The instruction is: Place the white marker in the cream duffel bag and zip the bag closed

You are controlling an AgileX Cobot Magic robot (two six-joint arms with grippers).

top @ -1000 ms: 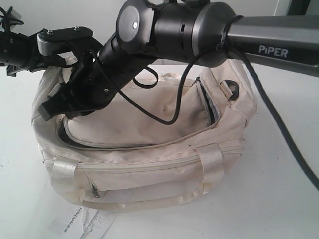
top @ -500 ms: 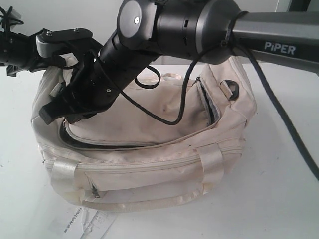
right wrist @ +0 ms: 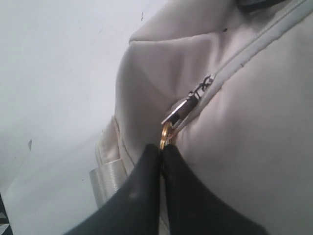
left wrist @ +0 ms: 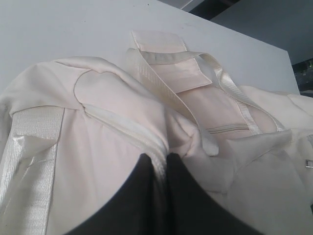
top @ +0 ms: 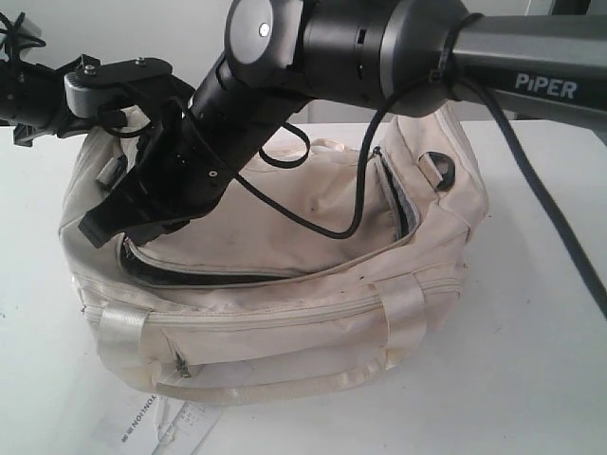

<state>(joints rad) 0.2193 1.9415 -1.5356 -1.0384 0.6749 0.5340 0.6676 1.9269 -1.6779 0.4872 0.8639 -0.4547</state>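
Cream duffel bag (top: 285, 294) is sitting mid-bench (top: 531, 360), its top zip gaping along the front so the dark lining (top: 180, 270) shows, and a printed paper tag (top: 156, 427) lies just in front of it. The right jaws are over at the bag's left end, pinched tight on the little gold ring (right wrist: 166, 133) hanging off the zip slider (right wrist: 188, 103). The left jaws are clamped on a ridge of fabric (left wrist: 154, 149) at that same end of the bag.
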